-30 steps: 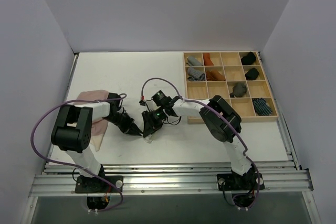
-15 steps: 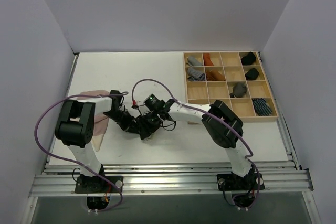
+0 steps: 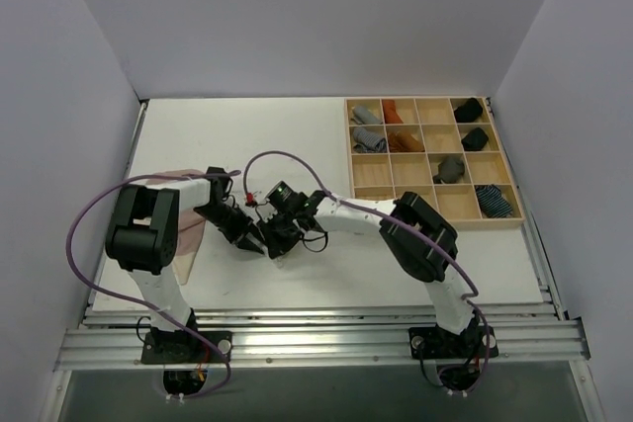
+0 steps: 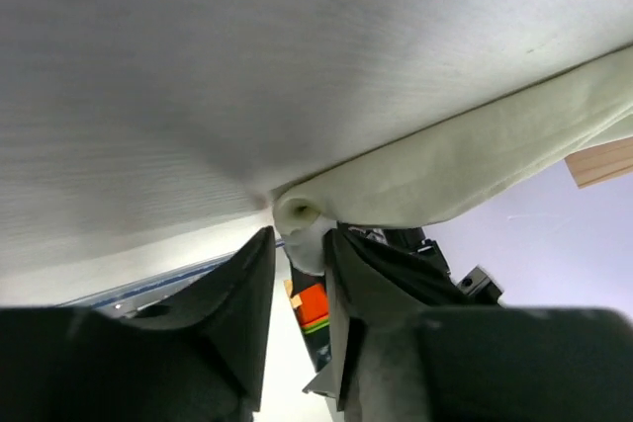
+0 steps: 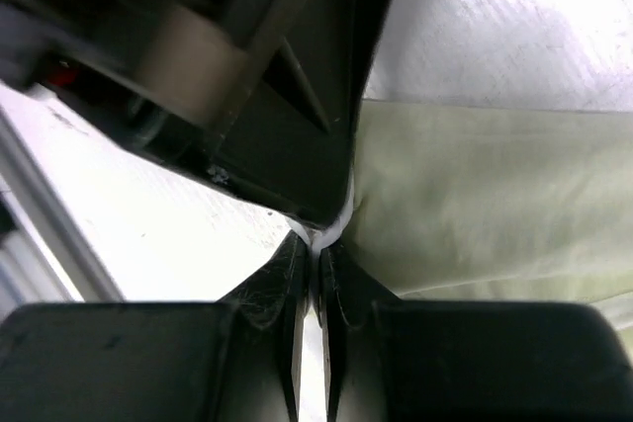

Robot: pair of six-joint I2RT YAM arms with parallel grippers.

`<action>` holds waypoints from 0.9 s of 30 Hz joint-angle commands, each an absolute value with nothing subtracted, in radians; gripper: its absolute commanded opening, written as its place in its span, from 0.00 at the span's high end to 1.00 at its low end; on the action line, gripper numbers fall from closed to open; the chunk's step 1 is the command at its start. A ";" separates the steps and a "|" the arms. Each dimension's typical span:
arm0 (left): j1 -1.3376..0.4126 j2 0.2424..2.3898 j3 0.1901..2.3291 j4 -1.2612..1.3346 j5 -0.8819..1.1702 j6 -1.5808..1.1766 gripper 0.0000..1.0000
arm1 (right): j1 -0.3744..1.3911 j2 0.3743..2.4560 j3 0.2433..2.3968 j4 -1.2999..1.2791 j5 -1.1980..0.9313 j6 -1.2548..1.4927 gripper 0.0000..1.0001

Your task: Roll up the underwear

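The pale yellow-green soft cloth brief (image 4: 465, 160) lies on the white desk (image 3: 247, 135), just left of centre in the overhead frame, where the two end effectors meet. The left end effector (image 4: 300, 244) is opening around its rolled end (a small tube of fabric between the dark fingers). The right end effector (image 5: 315, 249) is pressed almost together on a thin edge of the same cloth. The dusty pink cloth brief (image 3: 188, 239) lies at the left of the overhead frame, partly hidden.
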State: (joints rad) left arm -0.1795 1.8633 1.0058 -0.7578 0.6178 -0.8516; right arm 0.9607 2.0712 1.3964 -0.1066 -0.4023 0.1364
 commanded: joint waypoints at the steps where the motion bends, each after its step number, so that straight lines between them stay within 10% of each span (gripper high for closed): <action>1: -0.143 1.809 1.028 -0.795 0.575 -0.836 0.62 | 0.873 2.108 1.358 -0.094 -0.579 0.215 1.00; 8: -0.146 1.629 0.976 -0.735 0.514 -0.752 0.45 | 0.796 2.108 1.318 0.063 -0.868 0.435 1.00; 27: -0.184 1.476 0.624 -0.262 0.532 -0.908 0.44 | 0.735 2.181 1.227 0.393 -1.028 0.765 1.00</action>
